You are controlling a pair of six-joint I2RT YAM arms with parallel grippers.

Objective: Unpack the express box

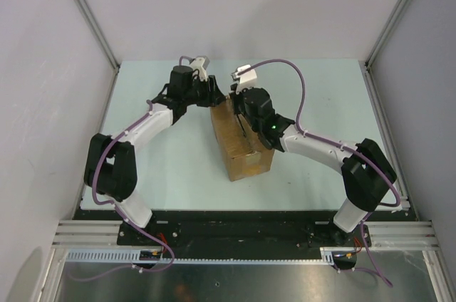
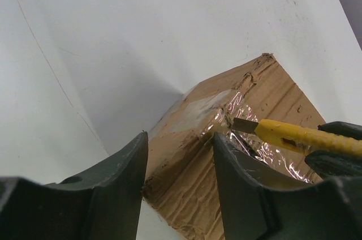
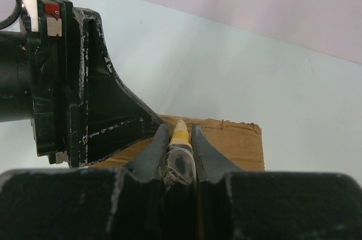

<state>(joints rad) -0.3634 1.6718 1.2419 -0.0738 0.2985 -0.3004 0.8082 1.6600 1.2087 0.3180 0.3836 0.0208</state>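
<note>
The express box (image 1: 242,147) sits on the worktop (image 1: 157,167), one corner between and just beyond the tips of the left fingers (image 2: 116,195). These stand wide apart and hold nothing; you cannot tell whether they touch the carton. The right fingers (image 3: 206,158) are clamped on a yellow utility knife (image 2: 300,136), its blade ahead of them at the glossy tape (image 2: 240,110) over the seam. Expect a light carton, stiff along edges and corners, yielding at the flaps, and apt to slide. Brace it across the end walls, not on the slick tape.
</note>
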